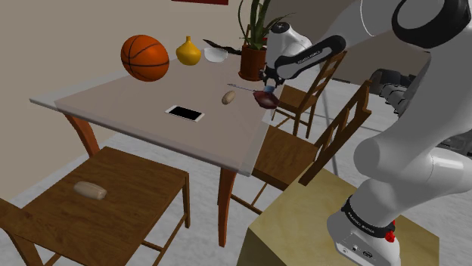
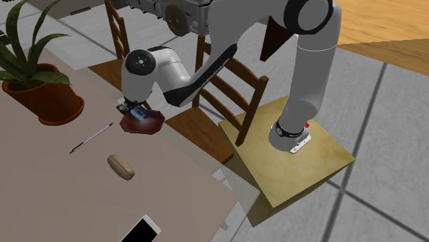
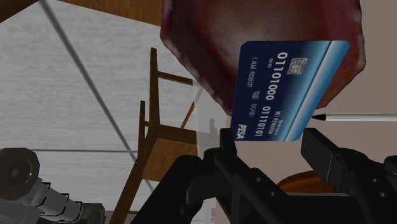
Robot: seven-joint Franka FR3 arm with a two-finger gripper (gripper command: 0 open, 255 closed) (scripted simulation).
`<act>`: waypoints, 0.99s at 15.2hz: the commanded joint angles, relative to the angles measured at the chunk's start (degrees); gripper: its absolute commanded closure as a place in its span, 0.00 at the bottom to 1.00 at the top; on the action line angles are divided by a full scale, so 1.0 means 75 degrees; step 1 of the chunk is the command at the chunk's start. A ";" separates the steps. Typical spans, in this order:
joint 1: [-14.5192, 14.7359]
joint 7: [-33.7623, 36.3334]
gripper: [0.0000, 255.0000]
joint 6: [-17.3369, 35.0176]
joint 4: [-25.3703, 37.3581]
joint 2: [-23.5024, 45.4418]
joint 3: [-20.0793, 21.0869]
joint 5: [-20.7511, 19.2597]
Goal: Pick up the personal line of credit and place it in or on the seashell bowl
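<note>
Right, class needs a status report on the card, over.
Claw over dark red bowl. Blue card at claw's tip, above bowl. Pen beside bowl, not blocking.

Ball, gourd, bowl, pot ranged along table far edge, shoulder view's left to right. Phone placed mid-table; roll just right of it, pen beyond roll. Shell bowl set at table's right edge, card over it. Second roll laid on near chair seat.
</note>
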 commanded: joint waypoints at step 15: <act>0.0146 0.0543 0.00 0.0239 -0.0114 0.0344 -0.0187 -0.0590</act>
